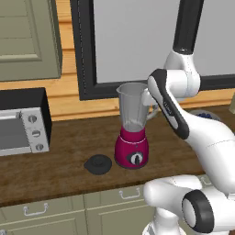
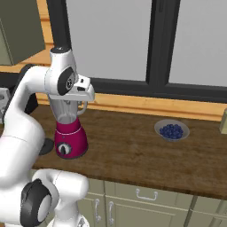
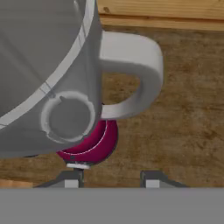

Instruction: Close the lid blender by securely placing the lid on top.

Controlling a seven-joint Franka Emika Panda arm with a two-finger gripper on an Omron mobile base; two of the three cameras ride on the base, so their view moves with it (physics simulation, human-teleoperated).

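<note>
- Left base view: the lid (image 1: 98,164) lies flat on the wooden bench (image 1: 55,170), just beside the blender (image 1: 132,126) on its left, knob up and apart from the magenta base. The jar stands open at the top with nothing on its mouth. The arm's forearm crosses in front of the jar's handle side. A toaster oven (image 1: 23,124) sits well to the left.
- Right base view: the hand hangs over the jar's rim, hiding most of the mouth. The lid shows as a dark sliver at the blender's left foot, mostly behind the arm. A bowl of blueberries (image 2: 171,130) sits well apart to the right on the bench.
- Hand view: the camera looks straight down past the jar wall and its grey handle to the magenta base below. The pincer (image 3: 108,177) shows two small dark tips set apart with bare bench between them; it looks open and carries nothing.
- Handling, as a judgement: the lid looks like a thin, rigid, light plastic disc, so it should lift easily, but lying flat its edge gives the fingers little to catch. The raised centre knob is the natural hold: close the tips across it from above, which also keeps the disc level for setting on the mouth.
- The clear jar looks stiff but tall on a narrow base, so pressing the lid down off-centre could tip or shift it.
</note>
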